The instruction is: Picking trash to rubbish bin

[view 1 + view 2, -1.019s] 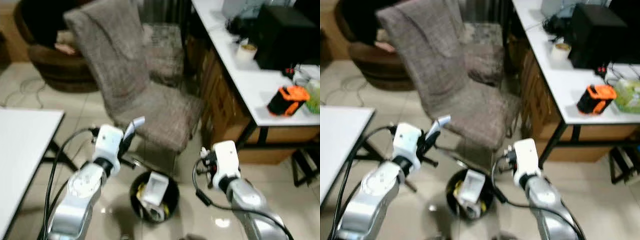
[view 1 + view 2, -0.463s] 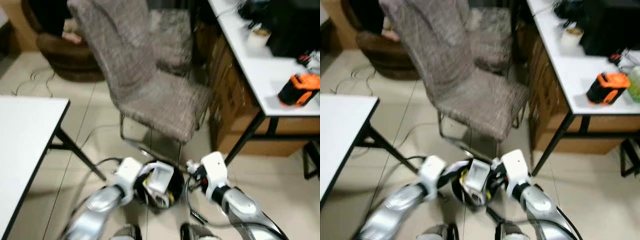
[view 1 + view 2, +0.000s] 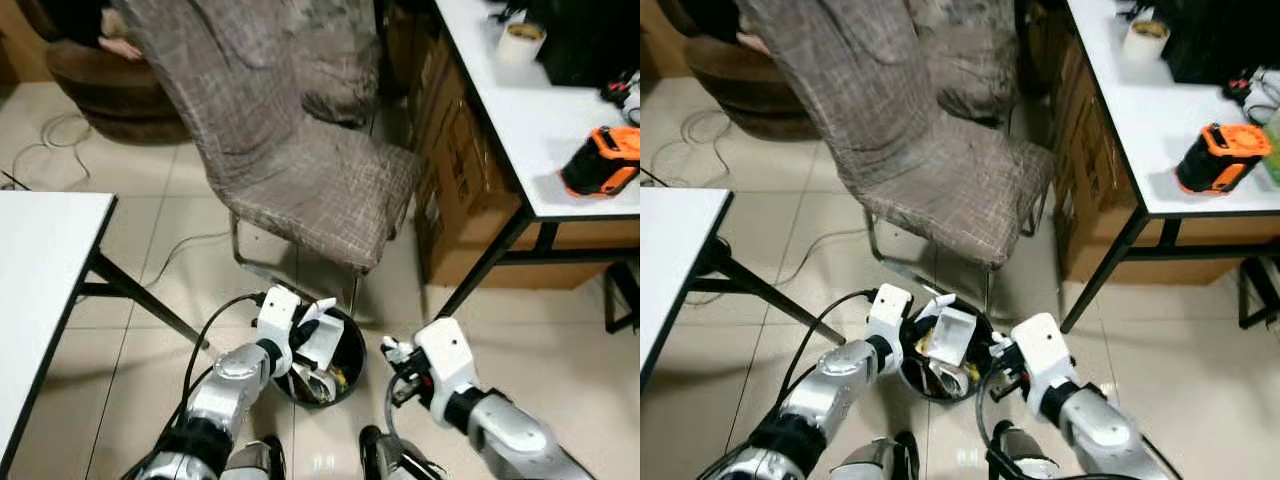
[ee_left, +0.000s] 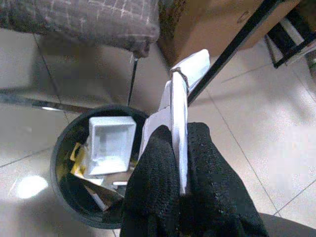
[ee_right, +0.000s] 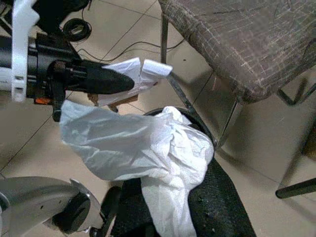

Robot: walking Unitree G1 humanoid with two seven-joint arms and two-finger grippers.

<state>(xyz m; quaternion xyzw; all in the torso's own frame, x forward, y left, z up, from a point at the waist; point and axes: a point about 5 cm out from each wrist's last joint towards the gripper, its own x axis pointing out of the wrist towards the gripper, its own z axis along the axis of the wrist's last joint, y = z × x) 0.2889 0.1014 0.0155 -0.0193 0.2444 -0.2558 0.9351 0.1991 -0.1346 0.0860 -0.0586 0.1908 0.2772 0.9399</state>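
Note:
A black round rubbish bin [image 3: 345,372] stands on the floor in front of the chair, holding a white box [image 4: 111,143] and yellow scraps. My left gripper [image 3: 303,322] is at the bin's near-left rim, shut on a flat white piece of paper [image 4: 180,94] that sticks out over the bin [image 4: 61,148]. My right gripper [image 3: 1000,372] is low beside the bin's right side, shut on a crumpled white plastic bag [image 5: 143,148] that drapes over its black fingers [image 5: 224,207]. The right wrist view shows the left gripper [image 5: 111,81] with its paper [image 5: 145,69].
A grey fabric chair [image 3: 300,170] stands right behind the bin, its metal legs close to the rim. A white table [image 3: 40,270] is at my left. A desk [image 3: 540,190] with an orange tool [image 3: 600,160] and cardboard boxes [image 3: 460,190] beneath is at the right.
The camera has tipped down towards the bin. My left gripper has come down from chair height to the bin's rim with the paper. The right arm has sunk lower beside the bin.

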